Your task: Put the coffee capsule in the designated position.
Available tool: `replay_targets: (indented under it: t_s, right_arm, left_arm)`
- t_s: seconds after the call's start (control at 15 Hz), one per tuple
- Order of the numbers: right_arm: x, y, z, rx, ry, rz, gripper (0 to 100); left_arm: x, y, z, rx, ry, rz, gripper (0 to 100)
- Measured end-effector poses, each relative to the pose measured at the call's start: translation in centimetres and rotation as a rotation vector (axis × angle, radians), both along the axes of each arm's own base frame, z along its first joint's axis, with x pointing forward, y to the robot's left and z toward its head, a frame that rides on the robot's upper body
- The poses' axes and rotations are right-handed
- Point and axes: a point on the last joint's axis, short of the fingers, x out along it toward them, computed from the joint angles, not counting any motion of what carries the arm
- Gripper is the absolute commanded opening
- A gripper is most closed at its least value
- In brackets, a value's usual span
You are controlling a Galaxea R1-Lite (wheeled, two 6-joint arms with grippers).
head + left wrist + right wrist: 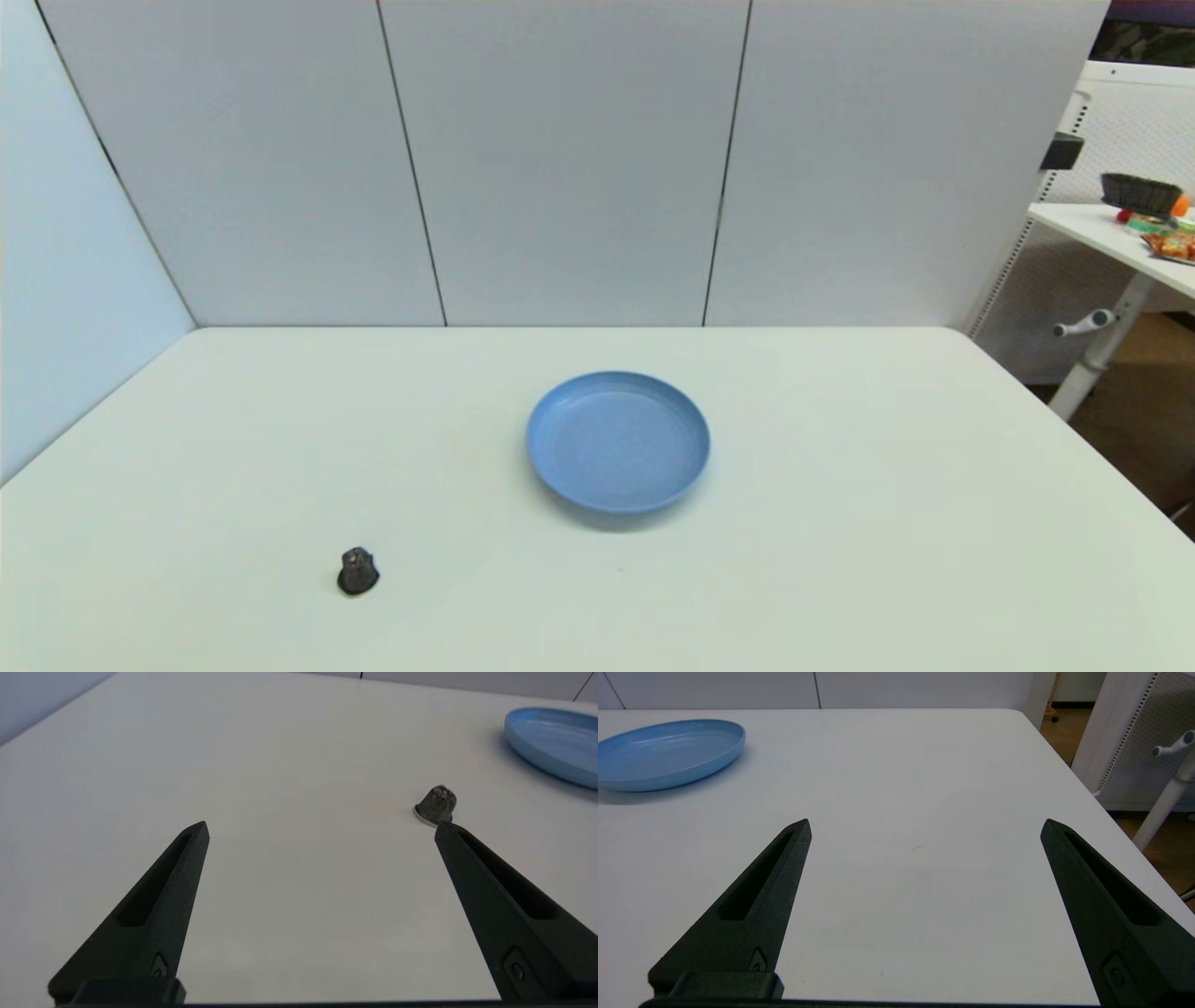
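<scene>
Your left gripper (321,828) hangs low over the white table (289,756) with its two black fingers (159,896) spread wide and nothing between them, and it is out of the head view, so judge the approach from the left wrist view. The coffee capsule (437,805) stands just past the tip of the finger on the plate's side, off the centre line of the gap and not inside it; it sits rim down, narrow end up, on bare table. The blue plate (556,742) lies farther out beyond that same finger, well apart from the capsule and with nothing in it, and it is probably the designated spot. The step in hand looks like the reach and pick, with none of the task done yet. To do it well, shift the claw sideways toward the capsule first, so the capsule falls midway between the fingers, and only then go forward and down. If you advance as you stand now, that near finger will likely knock the capsule over or push it along the table. The capsule is small, tapered and a little shiny, so aim to pinch low, near the wider rim, and squeeze gently, as a high grip may squirt it out. Your right gripper (924,828) is also spread and empty, waiting over bare table on the plate's other side; leave it there.
</scene>
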Motion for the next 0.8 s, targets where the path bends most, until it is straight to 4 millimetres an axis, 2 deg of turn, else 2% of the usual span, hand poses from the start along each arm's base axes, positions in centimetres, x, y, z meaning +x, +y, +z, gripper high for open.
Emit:
replay_targets:
  t_s: [0.13, 0.27, 0.4, 0.6, 0.8]
  right_arm:
    - [0.0, 0.0, 0.0, 0.0, 0.0, 0.0, 100]
    - [0.0, 0.0, 0.0, 0.0, 0.0, 0.0, 100]
    - [0.0, 0.0, 0.0, 0.001, 0.0, 0.0, 100]
    - [0.0, 0.0, 0.0, 0.001, 0.0, 0.0, 100]
    - [0.0, 0.0, 0.0, 0.001, 0.0, 0.0, 100]
  left_arm:
    - [0.6, 0.0, 0.4, 0.008, 0.081, -0.013, 100]
    - [1.4, 0.0, 2.4, 0.03, 0.154, -0.041, 100]
    - [3.0, -0.1, 5.4, 0.072, 0.233, -0.078, 100]
    - [7.1, -0.9, 9.5, 0.136, 0.334, -0.194, 100]
    - [12.0, -3.0, 11.1, 0.178, 0.382, -0.328, 100]
